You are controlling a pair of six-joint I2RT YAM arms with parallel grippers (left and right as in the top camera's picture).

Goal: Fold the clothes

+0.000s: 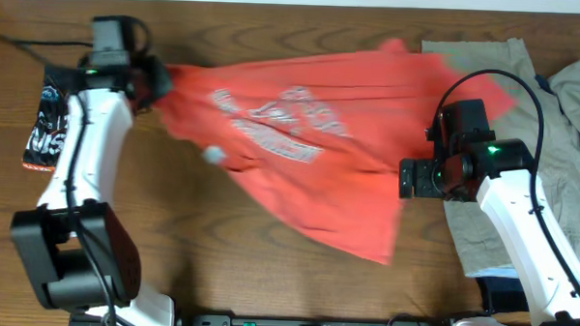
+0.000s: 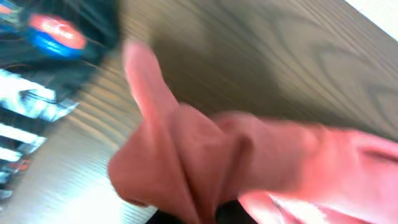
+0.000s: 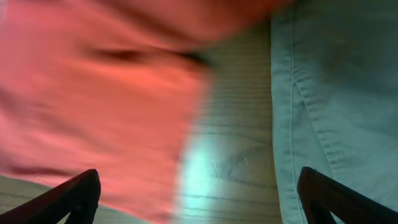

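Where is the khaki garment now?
In the overhead view, the khaki garment lies at the far right, beside the red T-shirt and partly beneath the right arm.

Overhead straight down on whole table (image 1: pixel 267 278), wrist views close, low, all sharing red T-shirt (image 1: pixel 309 173)

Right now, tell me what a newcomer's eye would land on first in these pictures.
The red T-shirt stands out first: it spreads, blurred, across the middle of the table, one end bunched in the left gripper at the upper left. The right gripper sits open at the shirt's right edge, beside a pile of khaki clothes along the right side. A dark printed garment lies at the far left edge.
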